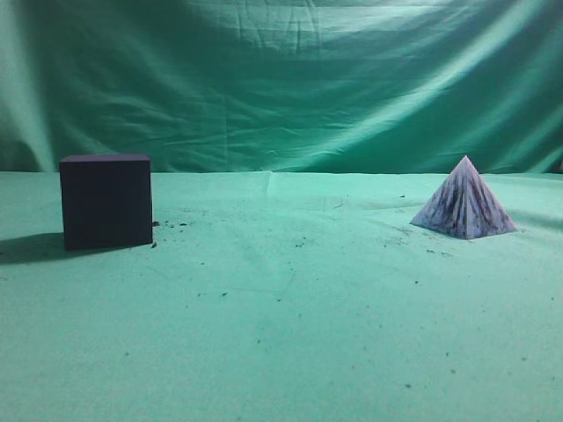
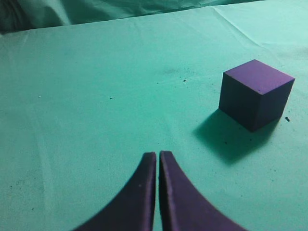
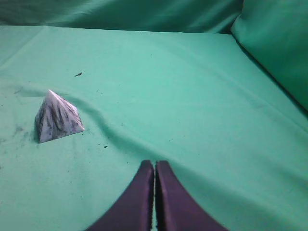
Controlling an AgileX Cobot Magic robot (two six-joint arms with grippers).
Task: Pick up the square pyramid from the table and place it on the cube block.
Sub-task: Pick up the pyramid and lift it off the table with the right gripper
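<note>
The square pyramid, white with dark marbled streaks, stands upright on the green table at the right. It also shows in the right wrist view, to the left of and beyond my right gripper, which is shut and empty. The cube block, very dark purple, stands on the table at the left. It also shows in the left wrist view, to the right of and beyond my left gripper, which is shut and empty. Neither gripper shows in the exterior view.
A wrinkled green cloth backdrop hangs behind the table. In the right wrist view a raised fold of cloth rises at the right. Small dark specks lie scattered on the cloth between cube and pyramid.
</note>
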